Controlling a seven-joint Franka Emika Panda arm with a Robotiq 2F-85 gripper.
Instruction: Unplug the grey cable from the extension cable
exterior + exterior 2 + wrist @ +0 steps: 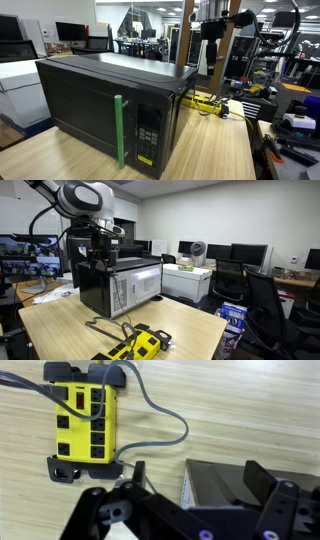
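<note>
1. Microwave [100,105] is the big blocker. It fills much of the desk [215,150] and stands near one side of the extension cable [140,345].
2. Wrist view: grey cable [165,420] loops over the wood beside the strip, with bare desk past the loop.
3. Top-down access to the strip is open. End effector [196,472] hangs above, jaws wide apart.
4. In an exterior view the desk's edge side is open; chairs [265,300] stand well apart.

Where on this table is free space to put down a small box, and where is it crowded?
Bare wood lies in front of the microwave toward the table edge, and in the wrist view right of the grey cable. It is crowded around the extension cable, between cords and microwave.
</note>
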